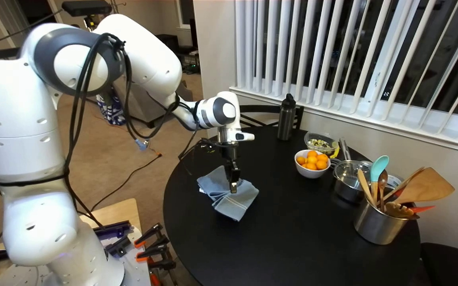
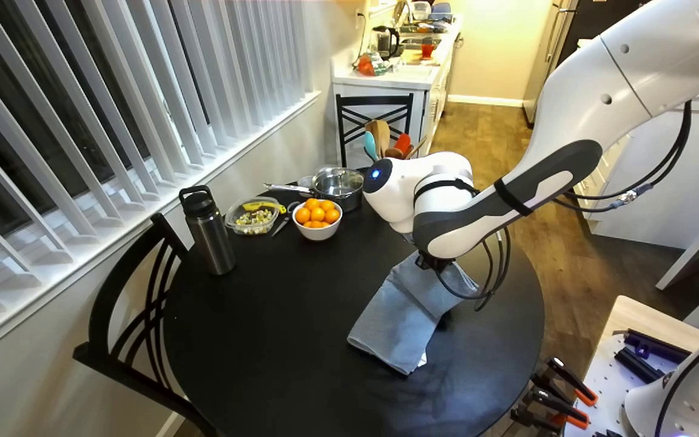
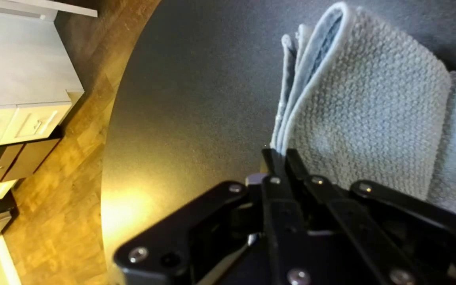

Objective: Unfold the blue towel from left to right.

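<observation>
Black table (image 1: 284,238) bearing blue towel (image 2: 395,318), bottle (image 2: 213,243), bowl (image 2: 318,232), tub (image 2: 252,230), saucepan (image 1: 347,191), canister (image 1: 377,226)

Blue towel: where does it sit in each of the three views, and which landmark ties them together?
In an exterior view: the blue towel shows below the picture's centre.
In an exterior view: the blue towel shows below and right of centre.
In the wrist view: the blue towel shows on the right, running off that edge, pinched by the end effector.
Shared landmark: the dark table; its curved edge shows in all three.
</observation>
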Available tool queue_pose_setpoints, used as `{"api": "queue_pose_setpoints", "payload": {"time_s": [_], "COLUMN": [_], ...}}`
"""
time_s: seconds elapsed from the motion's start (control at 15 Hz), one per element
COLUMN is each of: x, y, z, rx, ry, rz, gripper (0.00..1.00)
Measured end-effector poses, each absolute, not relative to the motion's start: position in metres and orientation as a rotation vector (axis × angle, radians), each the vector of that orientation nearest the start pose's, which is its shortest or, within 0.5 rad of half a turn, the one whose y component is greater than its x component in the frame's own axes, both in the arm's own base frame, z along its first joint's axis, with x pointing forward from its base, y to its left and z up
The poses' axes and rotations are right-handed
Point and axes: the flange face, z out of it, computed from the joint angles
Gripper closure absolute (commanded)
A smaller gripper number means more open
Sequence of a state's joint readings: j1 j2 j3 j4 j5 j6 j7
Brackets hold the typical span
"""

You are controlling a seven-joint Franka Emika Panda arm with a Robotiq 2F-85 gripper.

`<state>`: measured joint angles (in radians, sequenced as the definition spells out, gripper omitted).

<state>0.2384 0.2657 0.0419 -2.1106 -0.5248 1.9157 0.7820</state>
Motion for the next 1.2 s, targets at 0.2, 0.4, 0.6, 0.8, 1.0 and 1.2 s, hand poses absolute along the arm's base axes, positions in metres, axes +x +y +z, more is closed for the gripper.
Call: {"api": "queue_pose_setpoints", "payload": {"time_s": [0.2,0.4,0.6,0.8,1.0,1.2], "x": [0.512,0.515,0.519,0.529,0.541,0.545], "y": [0.081,0.069,0.067,0.068,0.07,0.068], "z": [0.259,0.265,0.278,0.298,0.312,0.313], "rx": [2.511,2.492,2.476,2.462,2.447,2.418], "ry": [-0.299,-0.298,-0.275,-0.247,-0.213,-0.177], "rz": [-0.237,-0.214,-0.161,-0.083,-0.024,0.004], "gripper": [0.98,0.98,0.98,0.98,0.98,0.98]}}
